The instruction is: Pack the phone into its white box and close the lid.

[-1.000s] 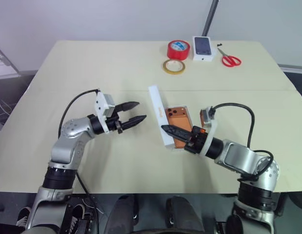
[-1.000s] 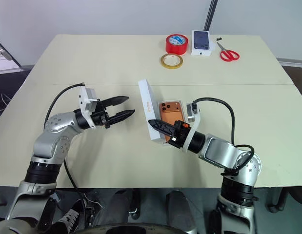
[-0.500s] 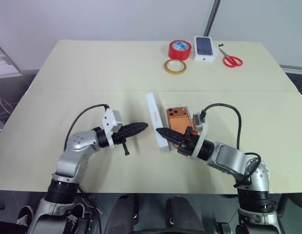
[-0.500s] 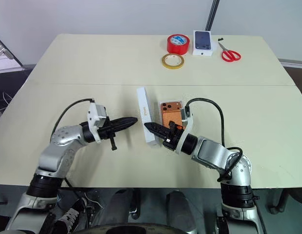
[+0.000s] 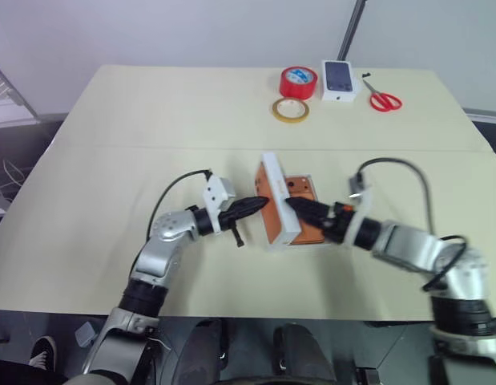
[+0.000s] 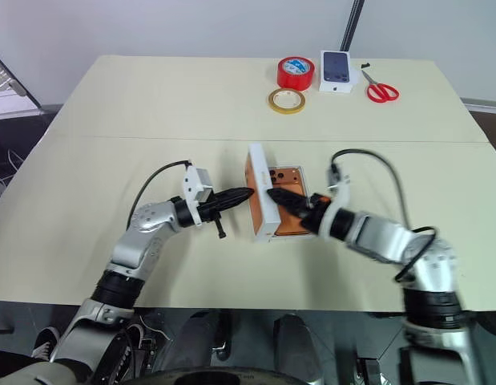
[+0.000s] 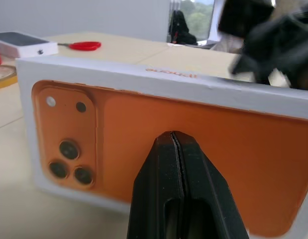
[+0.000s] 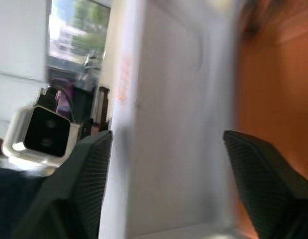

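At the middle of the pale table we see the lid standing on its long edge, its outer face printed with an orange phone picture and turned toward our left arm. Just beside it, on its right, the white box lies flat with the copper-orange phone resting in it, camera cluster toward the far end.

Our left pincer reaches in level from the left with its two black fingers pressed together, holding nothing; their joined tip is at the printed face of the lid, and in the left wrist view the closed fingers sit right in front of that orange print. Whether the tip actually touches the card we cannot quite tell.

Our right pincer comes from the right, low over the phone and box. In the right wrist view its fingers stand wide apart on either side of the lid's white wall, one outside, one over the orange side, without gripping it.

Along the far edge of the table sit a red tape roll, a yellow tape ring, a small white box bearing a dark phone picture and red-handled scissors, all well apart from the work.
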